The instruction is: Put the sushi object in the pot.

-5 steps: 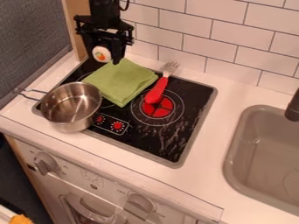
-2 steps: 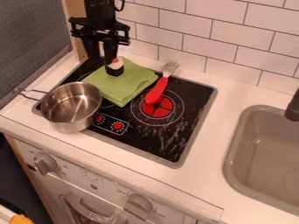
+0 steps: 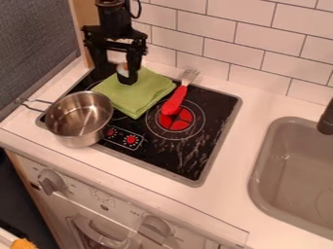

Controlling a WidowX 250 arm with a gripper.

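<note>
Green cloth (image 3: 144, 95) on the stove top (image 3: 214, 108) carries my target: the sushi (image 3: 122, 72) sits at its far-left edge, partly hidden by a finger. My gripper (image 3: 116, 74) is spread around it, fingers apart, so I judge I'm at the grasping step, with nothing secured. Next I'd centre on the sushi, close gently without pinching cloth, then lift clear of the rim and carry it to the pot (image 3: 79, 118), at the stove top's near-left corner
</note>
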